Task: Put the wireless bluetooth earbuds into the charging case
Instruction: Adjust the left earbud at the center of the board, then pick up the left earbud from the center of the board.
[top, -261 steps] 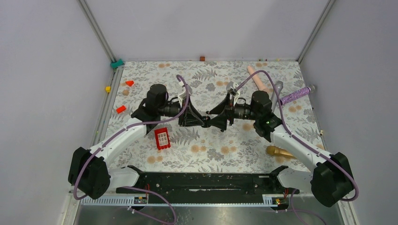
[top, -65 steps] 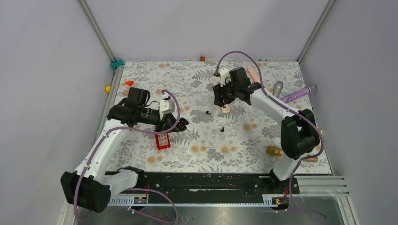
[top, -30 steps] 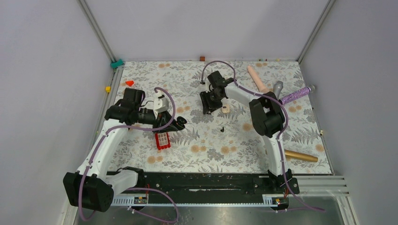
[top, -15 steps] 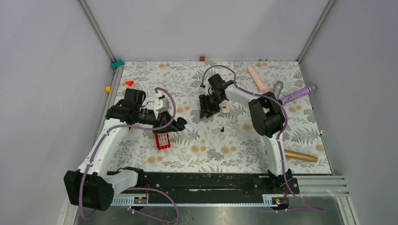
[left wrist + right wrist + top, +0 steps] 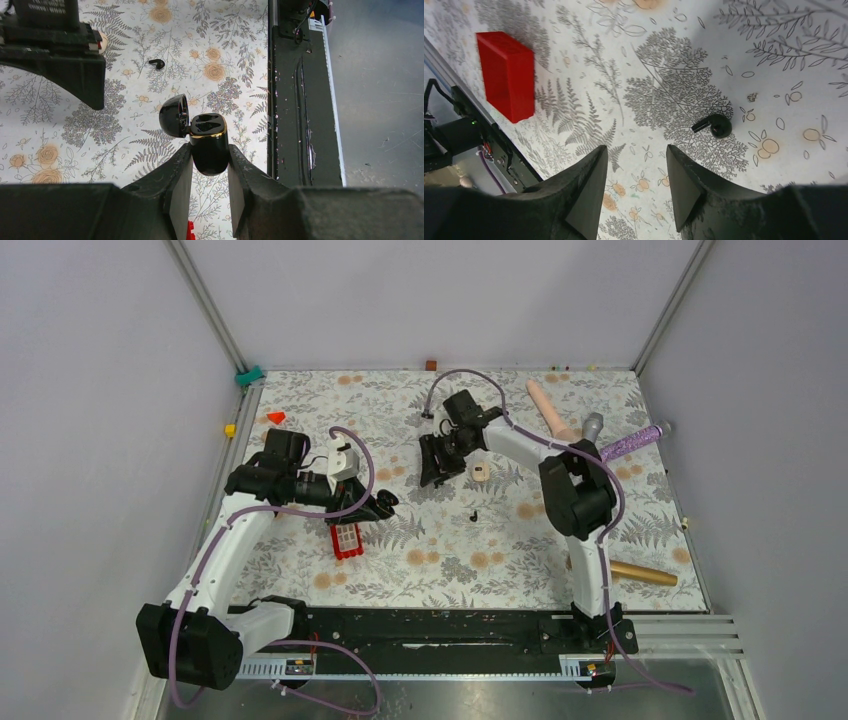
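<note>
One earbud [image 5: 712,125] lies flat on table [image 5: 774,75], long axis across right wrist view, stem left, bulb right | right gripper [image 5: 636,175] half open, empty | left gripper [image 5: 208,157] clamped on case [image 5: 209,142], lid [image 5: 172,115] open

Glossy black charging case [image 5: 208,131] with gold rim, lid hinged open toward 10 o'clock, wells empty, pinched in the left gripper [image 5: 209,152]. One black earbud [image 5: 473,514] lies on the table at the case's 3 o'clock in the top view. The second earbud [image 5: 713,125] also lies flat, its stem pointing to 9 o'clock in the right wrist view.
</note>
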Tool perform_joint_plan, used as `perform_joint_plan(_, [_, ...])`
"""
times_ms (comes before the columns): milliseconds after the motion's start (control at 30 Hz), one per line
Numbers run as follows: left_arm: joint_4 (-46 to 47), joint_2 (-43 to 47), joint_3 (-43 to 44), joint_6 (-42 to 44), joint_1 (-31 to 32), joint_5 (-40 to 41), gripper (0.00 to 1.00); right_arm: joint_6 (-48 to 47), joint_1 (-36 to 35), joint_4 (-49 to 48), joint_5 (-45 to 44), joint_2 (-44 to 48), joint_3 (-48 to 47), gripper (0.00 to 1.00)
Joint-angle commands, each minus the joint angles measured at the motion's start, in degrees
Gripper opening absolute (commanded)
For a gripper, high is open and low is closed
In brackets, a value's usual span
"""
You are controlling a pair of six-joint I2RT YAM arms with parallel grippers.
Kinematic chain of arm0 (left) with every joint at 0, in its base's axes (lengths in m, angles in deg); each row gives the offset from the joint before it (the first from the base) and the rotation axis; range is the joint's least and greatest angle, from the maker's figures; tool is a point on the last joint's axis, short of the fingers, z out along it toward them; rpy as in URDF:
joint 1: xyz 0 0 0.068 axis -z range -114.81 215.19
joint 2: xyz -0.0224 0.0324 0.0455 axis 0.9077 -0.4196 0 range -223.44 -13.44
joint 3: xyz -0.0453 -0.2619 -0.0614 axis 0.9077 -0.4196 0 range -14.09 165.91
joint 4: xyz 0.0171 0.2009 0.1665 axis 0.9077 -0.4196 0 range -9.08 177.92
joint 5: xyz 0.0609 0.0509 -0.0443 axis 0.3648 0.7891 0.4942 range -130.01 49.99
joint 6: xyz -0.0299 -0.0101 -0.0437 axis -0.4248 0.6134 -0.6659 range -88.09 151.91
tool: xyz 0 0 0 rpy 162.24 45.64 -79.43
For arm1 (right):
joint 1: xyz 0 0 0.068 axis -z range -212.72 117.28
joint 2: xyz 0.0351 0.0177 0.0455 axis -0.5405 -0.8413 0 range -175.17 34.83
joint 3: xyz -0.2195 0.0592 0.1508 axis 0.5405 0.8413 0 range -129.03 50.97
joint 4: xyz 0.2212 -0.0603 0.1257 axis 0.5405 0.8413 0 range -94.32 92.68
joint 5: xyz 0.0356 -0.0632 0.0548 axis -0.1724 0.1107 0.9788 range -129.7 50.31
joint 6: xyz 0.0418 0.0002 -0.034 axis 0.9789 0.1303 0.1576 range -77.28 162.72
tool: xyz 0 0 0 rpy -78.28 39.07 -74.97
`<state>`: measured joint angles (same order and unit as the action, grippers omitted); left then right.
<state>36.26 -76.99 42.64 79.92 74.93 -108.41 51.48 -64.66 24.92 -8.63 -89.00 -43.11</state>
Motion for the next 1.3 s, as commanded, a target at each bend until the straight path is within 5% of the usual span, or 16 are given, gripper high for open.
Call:
perform_joint_plan(0, [0.97, 0.44, -0.01, 1.43, -0.34, -3.1, 0.0, -2.59, 1.01, -0.94, -1.85, 6.79, -1.3, 0.54])
perform_joint_plan(567, [1.01, 0.13, -0.12, 1.56, -0.53, -3.24, 0.0, 0.25, 1.71, 1.54, -14.36, -3.33, -7.01, 0.56])
perform_joint_plan(1267, [0.97, 0.14, -0.24, 1.59, -0.69, -3.52, 0.0, 0.51, 1.1, 3.98, -3.34, -4.91, -5.41, 0.46])
